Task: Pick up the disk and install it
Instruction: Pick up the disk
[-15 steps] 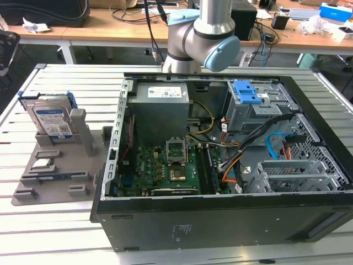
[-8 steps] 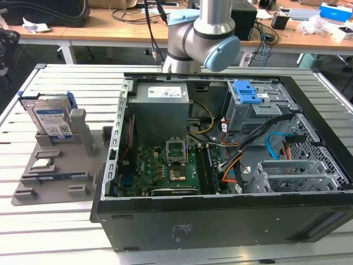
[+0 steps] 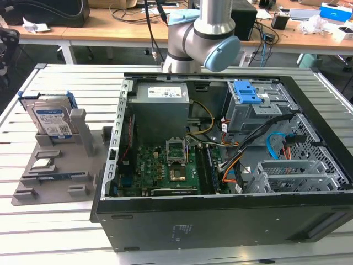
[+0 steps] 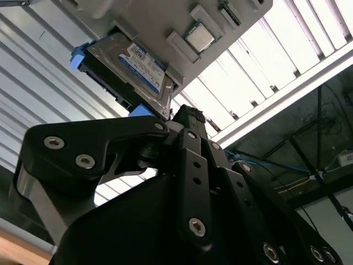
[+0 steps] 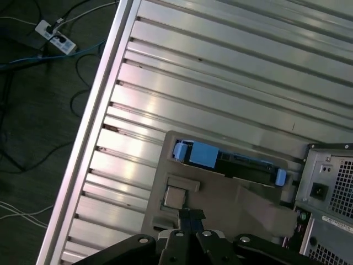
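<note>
Disk [image 3: 52, 120]: stands upright on its edge in a slot of the grey holder [image 3: 55, 185], label face showing. In the exterior view it is at about 9 o'clock from the open computer case [image 3: 220, 221]. The blue bracket is clipped round it.
Fingers [image 5: 183, 214]: pressed together with nothing between them and not touching the disk [image 5: 237, 164], as the first wrist view shows.
Arm [image 3: 204, 33]: rises at 12 o'clock from the case in the exterior view.
Small square chip [image 3: 42, 164]: lies flat in the holder, at 6 o'clock from the disk.
Tabletop [image 3: 55, 243]: slatted metal, carrying the holder and the case.
</note>
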`<action>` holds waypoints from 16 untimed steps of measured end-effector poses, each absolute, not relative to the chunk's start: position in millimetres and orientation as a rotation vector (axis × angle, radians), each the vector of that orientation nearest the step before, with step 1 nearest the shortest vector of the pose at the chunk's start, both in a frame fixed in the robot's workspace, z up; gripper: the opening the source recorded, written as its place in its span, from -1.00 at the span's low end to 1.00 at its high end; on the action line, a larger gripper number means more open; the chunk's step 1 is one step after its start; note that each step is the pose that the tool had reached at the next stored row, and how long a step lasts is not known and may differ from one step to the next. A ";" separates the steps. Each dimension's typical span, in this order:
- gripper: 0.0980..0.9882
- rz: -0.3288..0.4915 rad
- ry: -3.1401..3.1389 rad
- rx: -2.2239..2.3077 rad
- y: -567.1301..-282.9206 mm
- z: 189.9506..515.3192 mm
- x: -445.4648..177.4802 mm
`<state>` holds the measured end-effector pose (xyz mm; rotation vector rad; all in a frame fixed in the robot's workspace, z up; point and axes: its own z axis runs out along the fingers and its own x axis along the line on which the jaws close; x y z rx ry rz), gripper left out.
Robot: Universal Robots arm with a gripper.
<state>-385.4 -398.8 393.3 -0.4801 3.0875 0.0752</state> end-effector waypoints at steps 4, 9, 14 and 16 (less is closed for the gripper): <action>-0.98 0.076 3.075 -0.563 -398.8 393.3 -385.4; -0.98 0.077 3.059 -0.652 -398.8 393.3 -385.4; -0.98 0.077 3.034 -0.766 -398.8 393.2 -385.4; -0.98 0.078 3.026 -0.800 -398.8 393.2 -385.4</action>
